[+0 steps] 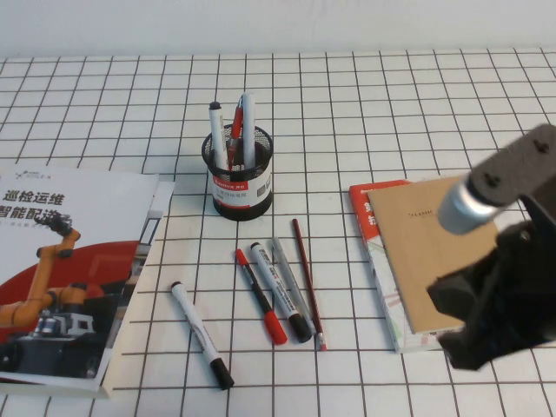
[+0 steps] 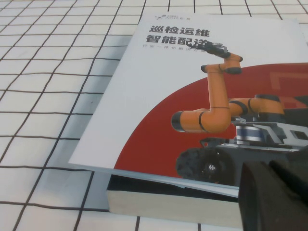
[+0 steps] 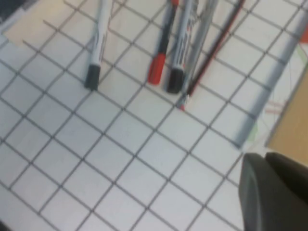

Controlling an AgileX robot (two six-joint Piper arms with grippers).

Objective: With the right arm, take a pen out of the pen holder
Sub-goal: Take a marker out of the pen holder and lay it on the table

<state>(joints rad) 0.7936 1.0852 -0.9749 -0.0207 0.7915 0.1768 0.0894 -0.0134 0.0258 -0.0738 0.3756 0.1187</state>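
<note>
Standing upright in the pen holder (image 1: 241, 187), the pens (image 1: 233, 130) lie well ahead and left of the right gripper (image 1: 476, 323), closed empty over the notebook (image 1: 426, 252); left gripper (image 2: 273, 198) hovers by the book (image 2: 192, 96).

Upright pens (image 1: 247, 130) in black mesh holder (image 1: 241, 193)

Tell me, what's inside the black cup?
Three pens stick up from the pen holder; their lower ends are hidden. Right hand hovers near the notebook, left hand near the book.
</note>
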